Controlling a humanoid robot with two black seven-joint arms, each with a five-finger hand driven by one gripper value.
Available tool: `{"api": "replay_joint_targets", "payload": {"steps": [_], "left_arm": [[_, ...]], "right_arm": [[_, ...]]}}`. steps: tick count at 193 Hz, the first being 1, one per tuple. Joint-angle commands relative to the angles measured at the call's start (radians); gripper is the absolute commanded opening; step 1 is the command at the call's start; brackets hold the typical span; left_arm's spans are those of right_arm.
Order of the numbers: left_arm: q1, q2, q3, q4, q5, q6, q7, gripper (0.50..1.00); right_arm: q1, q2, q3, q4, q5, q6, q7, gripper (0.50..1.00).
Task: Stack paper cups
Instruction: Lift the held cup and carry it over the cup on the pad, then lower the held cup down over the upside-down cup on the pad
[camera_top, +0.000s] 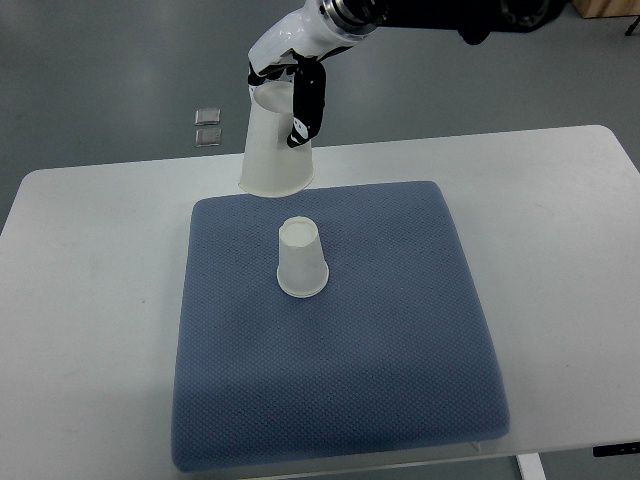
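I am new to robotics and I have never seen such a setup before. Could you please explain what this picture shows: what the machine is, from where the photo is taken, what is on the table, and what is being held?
There is one picture, taken by a camera that looks steeply down from the side opposite the robot. The machine is a humanoid robot with two arms that end in hands with fingers. Only the right arm is seen, coming from the top right. Its right hand grips a paper cup turned upside down, with the wide mouth pointing down, above the far edge of a blue pad. The pad lies on a white table. A second, smaller-looking upside-down cup stands on the pad, near its middle. The held cup is apart from it, not yet stacked. Two small squares lie on the floor beyond the table.
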Motion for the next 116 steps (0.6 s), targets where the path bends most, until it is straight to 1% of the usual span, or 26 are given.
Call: {"api": "replay_joint_targets", "payload": {"steps": [1, 116], "left_arm": [[0.0, 0.0, 0.002, -0.002, 0.0, 0.0, 0.0, 1.0], [0.0, 0.0, 0.0, 0.0, 0.0, 0.0, 0.0, 1.0]], "right_arm": [[-0.022, 0.0, -0.006, -0.001, 0.001, -0.023, -0.001, 0.533], [-0.121, 0.0, -0.015, 0.001, 0.059, -0.101, -0.017, 0.543]]}}
